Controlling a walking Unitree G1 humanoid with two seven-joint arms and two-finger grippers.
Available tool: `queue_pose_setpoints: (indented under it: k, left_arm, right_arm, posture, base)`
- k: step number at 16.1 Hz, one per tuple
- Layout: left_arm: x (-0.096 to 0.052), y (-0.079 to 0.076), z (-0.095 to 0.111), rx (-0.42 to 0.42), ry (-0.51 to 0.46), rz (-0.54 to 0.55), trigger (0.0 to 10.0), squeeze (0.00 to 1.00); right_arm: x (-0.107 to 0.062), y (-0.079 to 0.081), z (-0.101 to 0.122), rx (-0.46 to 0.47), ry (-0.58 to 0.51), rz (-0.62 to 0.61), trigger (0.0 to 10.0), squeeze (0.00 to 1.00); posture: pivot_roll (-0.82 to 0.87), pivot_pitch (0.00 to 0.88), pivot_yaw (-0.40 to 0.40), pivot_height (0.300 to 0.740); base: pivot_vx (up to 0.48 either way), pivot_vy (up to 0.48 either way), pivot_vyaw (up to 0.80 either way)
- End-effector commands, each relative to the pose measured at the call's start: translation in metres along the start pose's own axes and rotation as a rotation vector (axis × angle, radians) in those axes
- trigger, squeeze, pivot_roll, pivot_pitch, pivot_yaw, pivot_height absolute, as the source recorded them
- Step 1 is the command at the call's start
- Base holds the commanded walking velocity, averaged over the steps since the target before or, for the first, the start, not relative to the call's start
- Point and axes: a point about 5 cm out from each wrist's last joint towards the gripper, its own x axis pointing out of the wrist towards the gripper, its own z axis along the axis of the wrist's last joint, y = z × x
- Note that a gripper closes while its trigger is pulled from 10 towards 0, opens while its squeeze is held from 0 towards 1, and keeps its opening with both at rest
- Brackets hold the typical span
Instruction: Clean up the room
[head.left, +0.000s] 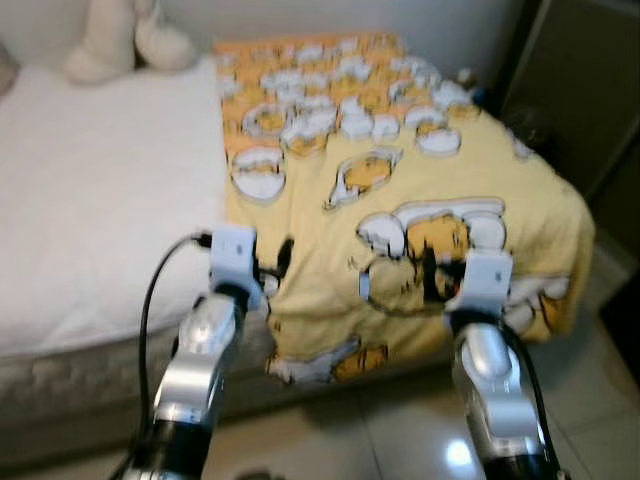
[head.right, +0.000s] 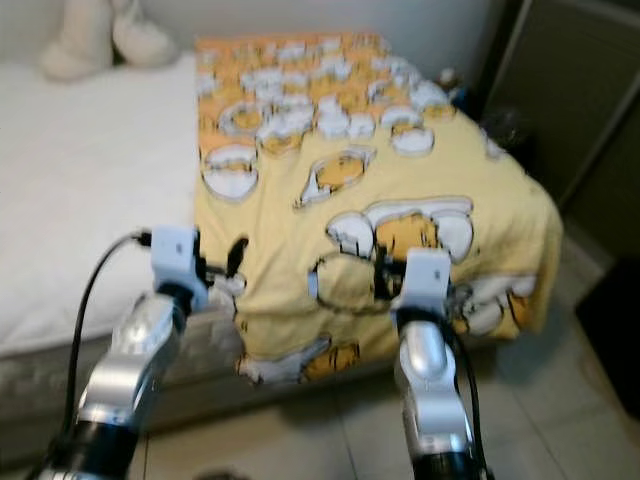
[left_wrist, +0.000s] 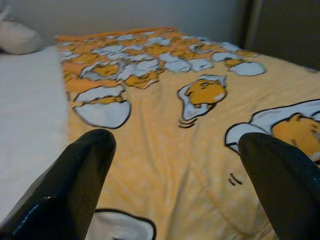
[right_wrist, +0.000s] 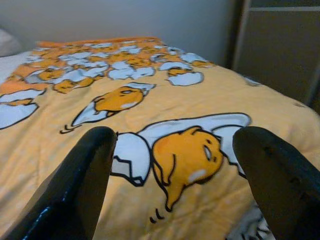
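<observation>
Both grippers poised over the blanket's near edge.
Soft, light yellow cartoon-egg print blanket (head.left: 400, 200) covers the white-sheeted bed's (head.left: 90, 200) right half; left gripper (left_wrist: 175, 185) and right gripper (right_wrist: 172, 185) gape wide, empty; best pinched along the draped hem.

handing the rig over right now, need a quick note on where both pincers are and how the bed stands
Left pincer: open, empty, at the near edge of the yellow cartoon blanket, by its left side.
Right pincer: open, empty, at the same near edge, further right.
Blanket covers the right half of the bed, draping over the foot; white mattress bare on the left; plush toy at the head.
Done: nothing gripped yet.
Left: probably grasp the blanket edge and straighten or fold it.
</observation>
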Motion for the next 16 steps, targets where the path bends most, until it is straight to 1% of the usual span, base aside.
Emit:
queue_pose_setpoints:
  k: [1,3,5,8,11,12,13,14,16]
  left_arm:
    - [0.002,0.000,0.006,-0.007,-0.020,0.004,10.0,0.00]
    - [0.001,-0.003,0.005,0.003,-0.020,-0.011,10.0,0.00]
    - [0.002,-0.006,0.005,0.020,-0.017,-0.038,10.0,0.00]
    - [0.004,-0.011,0.006,0.022,-0.019,-0.055,10.0,0.00]
    - [0.005,-0.009,0.007,0.004,-0.014,-0.038,10.0,0.00]
    - [0.009,-0.006,0.005,-0.017,0.012,-0.019,10.0,0.00]
    - [0.014,-0.002,0.001,-0.046,0.067,0.005,10.0,0.00]
    - [0.015,-0.001,0.000,-0.054,0.082,0.014,10.0,0.00]
    - [0.027,0.008,-0.025,-0.061,0.265,0.050,10.0,0.00]
  right_arm:
    - [-0.002,-0.003,-0.004,-0.009,0.013,-0.011,10.0,0.00]
    - [-0.004,-0.003,-0.005,-0.012,0.020,-0.008,10.0,0.00]
    - [-0.004,-0.004,-0.005,-0.015,0.023,-0.009,10.0,0.00]
    - [-0.006,-0.006,-0.006,-0.017,0.028,-0.012,10.0,0.00]
    - [-0.009,-0.007,-0.007,-0.015,0.035,-0.017,10.0,0.00]
    - [-0.011,-0.007,-0.007,-0.015,0.038,-0.017,10.0,0.00]
    - [-0.013,-0.008,-0.008,-0.016,0.041,-0.016,10.0,0.00]
    - [-0.014,-0.008,-0.008,-0.017,0.042,-0.015,10.0,0.00]
    - [-0.026,-0.018,-0.012,-0.040,0.068,-0.019,10.0,0.00]
  posture:
    - [-0.05,0.000,0.041,0.731]
    - [-0.06,0.000,0.044,0.731]
    - [-0.06,0.000,0.047,0.731]
    - [-0.07,0.000,0.050,0.731]
    - [-0.08,0.000,0.055,0.731]
    - [-0.08,0.000,0.053,0.731]
    - [-0.08,0.000,0.052,0.731]
    - [-0.08,0.000,0.048,0.731]
    - [-0.10,0.032,0.039,0.731]
  base:
    - [0.296,0.379,0.00]
    - [0.317,0.360,0.00]
    - [0.471,0.000,0.00]
    - [0.480,0.000,0.00]
    - [0.480,0.000,0.00]
    - [0.000,0.000,0.00]
    - [0.000,0.000,0.00]
    - [0.000,0.000,0.00]
    - [0.000,0.000,0.00]
